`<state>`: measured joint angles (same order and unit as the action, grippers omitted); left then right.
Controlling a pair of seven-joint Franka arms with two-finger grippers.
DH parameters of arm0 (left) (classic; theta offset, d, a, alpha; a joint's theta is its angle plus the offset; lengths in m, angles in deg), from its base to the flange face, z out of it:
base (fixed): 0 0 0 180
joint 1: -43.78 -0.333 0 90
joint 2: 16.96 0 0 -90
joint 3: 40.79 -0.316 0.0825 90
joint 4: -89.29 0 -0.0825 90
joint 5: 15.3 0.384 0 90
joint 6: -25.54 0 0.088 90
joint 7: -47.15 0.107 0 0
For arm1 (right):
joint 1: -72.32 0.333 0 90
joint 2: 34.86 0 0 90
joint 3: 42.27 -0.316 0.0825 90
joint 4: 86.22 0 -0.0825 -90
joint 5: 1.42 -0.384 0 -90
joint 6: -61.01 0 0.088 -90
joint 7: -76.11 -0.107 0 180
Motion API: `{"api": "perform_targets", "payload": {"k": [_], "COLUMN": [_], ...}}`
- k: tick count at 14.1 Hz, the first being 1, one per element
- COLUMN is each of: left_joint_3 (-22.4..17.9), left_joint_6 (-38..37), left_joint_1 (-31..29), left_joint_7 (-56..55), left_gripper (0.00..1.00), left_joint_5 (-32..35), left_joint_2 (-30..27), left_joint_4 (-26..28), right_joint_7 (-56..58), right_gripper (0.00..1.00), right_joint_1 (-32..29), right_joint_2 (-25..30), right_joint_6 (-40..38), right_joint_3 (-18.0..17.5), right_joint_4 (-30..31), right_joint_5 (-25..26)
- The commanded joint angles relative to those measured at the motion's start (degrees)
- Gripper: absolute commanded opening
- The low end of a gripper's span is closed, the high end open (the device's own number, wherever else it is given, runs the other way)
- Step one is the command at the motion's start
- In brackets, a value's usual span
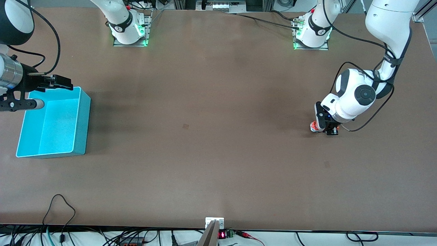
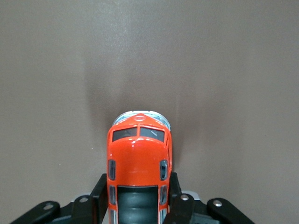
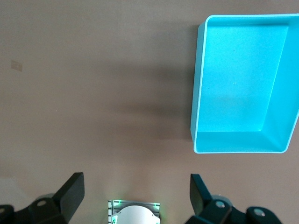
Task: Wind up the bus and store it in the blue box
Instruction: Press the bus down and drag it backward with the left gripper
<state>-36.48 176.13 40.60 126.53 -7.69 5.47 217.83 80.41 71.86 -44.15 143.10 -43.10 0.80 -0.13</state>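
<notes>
Glossy orange plastic marks the bus (image 2: 139, 163), which sits on the counter (image 1: 205, 143) toward the left arm's end, well apart from the blue box (image 1: 82, 123). The left pincer (image 1: 326, 129) is down at the counter with its dark fingers (image 2: 174, 189) pressed against the toy's two sides, pinching the bus. In the left wrist view the bus's long axis runs straight out from between the fingers, with its rounded windscreen end and a pale grey-white nose pointing away from the pincer; small dark windows line its smooth roof edges.

The blue box is a bright cyan rectangular bin with thin walls, a lighter rim and a finely grainy floor, standing open-topped at the right arm's end of the counter. The right pincer (image 3: 135, 196) waits in the air beside the box, its fingers spread wide and holding nothing. The counter is matte brown.
</notes>
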Motion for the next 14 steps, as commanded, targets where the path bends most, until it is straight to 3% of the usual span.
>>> {"api": "perform_targets", "payload": {"k": [1, 14], "left_joint_3": [0.5, -0.3], "left_joint_6": [-0.1, -0.4], "left_joint_1": [-1.0, -13.4], "left_joint_7": [1.3, 13.1], "left_gripper": [0.29, 0.27], "left_joint_5": [1.2, 2.3], "left_joint_2": [1.2, 8.1], "left_joint_4": [-0.4, -3.7], "right_joint_7": [0.6, 0.6], "right_gripper": [1.0, 1.0], "right_joint_1": [-0.2, -0.2], "right_joint_2": [0.2, 0.2], "right_joint_6": [-0.8, -1.0], "right_joint_3": [-0.2, -0.1], "right_joint_4": [-0.1, -0.1], "right_joint_5": [0.5, 0.3]}}
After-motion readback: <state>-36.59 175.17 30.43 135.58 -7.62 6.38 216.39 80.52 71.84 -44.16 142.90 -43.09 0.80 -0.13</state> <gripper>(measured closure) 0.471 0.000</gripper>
